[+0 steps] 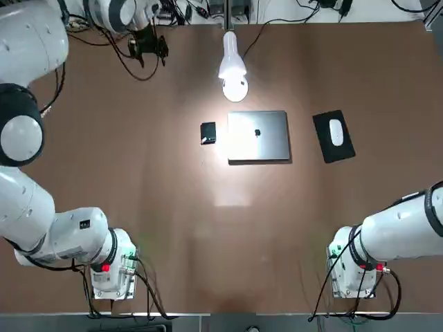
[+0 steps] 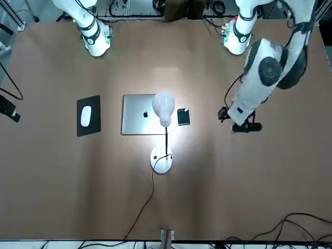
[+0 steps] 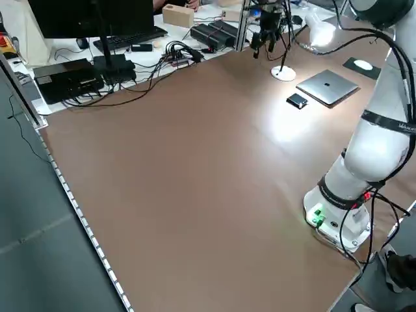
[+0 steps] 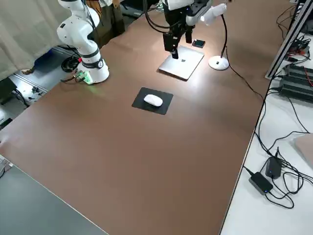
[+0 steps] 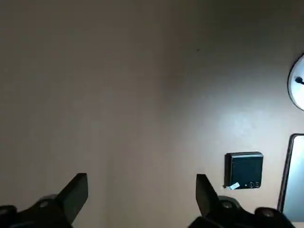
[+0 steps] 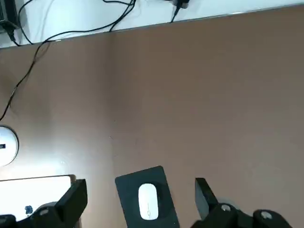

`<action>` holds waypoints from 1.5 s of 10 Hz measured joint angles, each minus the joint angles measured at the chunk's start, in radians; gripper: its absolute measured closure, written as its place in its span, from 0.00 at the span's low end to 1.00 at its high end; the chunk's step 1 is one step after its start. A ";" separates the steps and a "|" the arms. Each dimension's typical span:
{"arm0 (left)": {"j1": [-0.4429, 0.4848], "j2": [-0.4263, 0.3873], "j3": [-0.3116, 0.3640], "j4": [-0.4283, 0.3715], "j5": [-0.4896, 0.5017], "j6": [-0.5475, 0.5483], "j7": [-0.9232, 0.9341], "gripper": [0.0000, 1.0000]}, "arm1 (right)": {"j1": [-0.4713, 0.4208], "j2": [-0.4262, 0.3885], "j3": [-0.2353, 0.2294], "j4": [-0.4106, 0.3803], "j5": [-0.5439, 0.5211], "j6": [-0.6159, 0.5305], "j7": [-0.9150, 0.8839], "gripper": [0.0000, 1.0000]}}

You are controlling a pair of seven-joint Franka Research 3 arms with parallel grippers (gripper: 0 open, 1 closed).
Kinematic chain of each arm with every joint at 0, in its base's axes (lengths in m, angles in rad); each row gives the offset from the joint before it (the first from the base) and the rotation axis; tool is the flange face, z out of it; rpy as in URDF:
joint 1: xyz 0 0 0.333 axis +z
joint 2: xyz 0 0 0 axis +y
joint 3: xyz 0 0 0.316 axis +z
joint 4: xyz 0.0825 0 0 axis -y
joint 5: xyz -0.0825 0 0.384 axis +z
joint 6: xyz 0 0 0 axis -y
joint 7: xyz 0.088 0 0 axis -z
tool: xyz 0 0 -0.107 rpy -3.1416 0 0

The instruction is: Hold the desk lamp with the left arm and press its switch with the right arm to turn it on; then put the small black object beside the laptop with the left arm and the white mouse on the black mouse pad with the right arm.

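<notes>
From overhead: shows the lamp (image 1: 233, 66) lit, throwing a bright patch over the table (image 1: 138, 200), so the switch step looks done. Finds the black block (image 1: 208, 133) lying just beside the laptop (image 1: 258, 136), on the robot's left of it and apart by a thin gap. Finds the mouse (image 1: 336, 133) resting on the black pad (image 1: 344, 153), which sits on the robot's right of the laptop. Places the left gripper (image 1: 149, 47) near the far left edge of the table, well apart from all of these, carrying nothing.

From the front: confirms the same row of pad with mouse, laptop and block, with the lamp head glowing above the laptop's edge and the left gripper off to the side over bare table.

From the left wrist: shows both fingers spread wide and empty, with the block and a corner of the laptop lying well off to one side.

From the right wrist: shows the right gripper (image 6: 140, 186) released as well, nothing between its fingers, looking from above at the mouse centred on the pad.

Judged from all this, appears complete: nothing left but parking the arms.
</notes>
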 joint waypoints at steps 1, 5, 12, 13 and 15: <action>-0.028 -0.005 0.070 0.072 -0.013 -0.089 0.061 0.00 | 0.005 0.003 0.005 0.007 -0.030 0.000 0.000 0.00; -0.195 -0.089 0.381 0.205 -0.059 -0.263 0.244 0.00 | 0.023 0.004 0.014 0.019 -0.048 -0.002 0.000 0.00; -0.207 -0.229 0.439 0.190 -0.061 -0.406 0.297 0.00 | 0.033 0.005 0.016 0.053 -0.048 -0.059 0.006 0.00; -0.205 -0.222 0.439 0.190 -0.061 -0.403 0.297 0.01 | 0.033 0.005 0.016 0.053 -0.048 -0.065 0.006 0.00; -0.198 -0.219 0.439 0.190 -0.064 -0.369 0.296 0.01 | 0.033 0.005 0.016 0.053 -0.048 -0.069 0.006 0.00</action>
